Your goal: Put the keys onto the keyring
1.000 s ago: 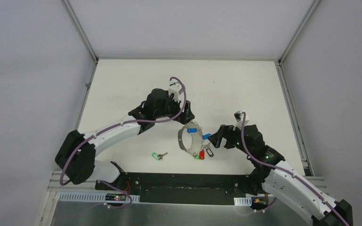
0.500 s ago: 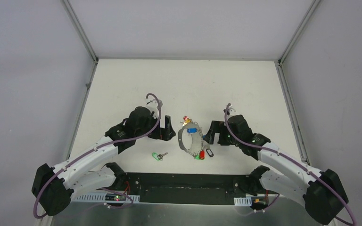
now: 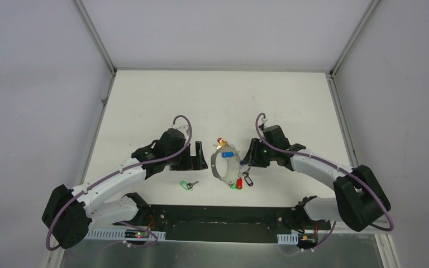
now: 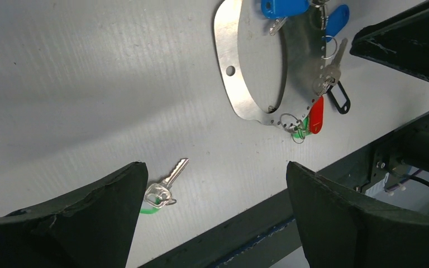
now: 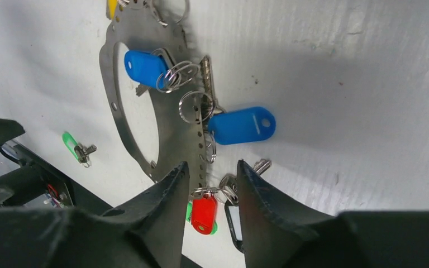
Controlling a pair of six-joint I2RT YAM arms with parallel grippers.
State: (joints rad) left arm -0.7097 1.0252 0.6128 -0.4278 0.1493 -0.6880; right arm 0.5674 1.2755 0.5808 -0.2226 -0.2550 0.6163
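The keyring [image 3: 217, 167] is a flat grey metal loop lying mid-table, with several tagged keys clipped on. Two blue-tagged keys [image 5: 240, 125] hang on its upper right side by split rings. A green-tagged key [image 3: 187, 185] lies loose on the table to its lower left, also seen as the green-tagged key [image 4: 165, 187] beside my left finger. My left gripper [image 3: 200, 156] stands wide open just left of the keyring, holding nothing. My right gripper [image 5: 212, 164] hovers at the loop's right edge [image 5: 181, 139], jaws narrowed but apart, clamping nothing.
Red [image 5: 204, 212], black [image 3: 248, 181] and a second green tag hang at the loop's near end; red and yellow tags [image 3: 220, 142] at its far end. The black base rail [image 3: 218, 215] runs along the table's near edge. Grey walls enclose the white table.
My left gripper drew back from the loop's far end to its left side, staying open. My right gripper shifted along the loop's right edge and narrowed its jaws.
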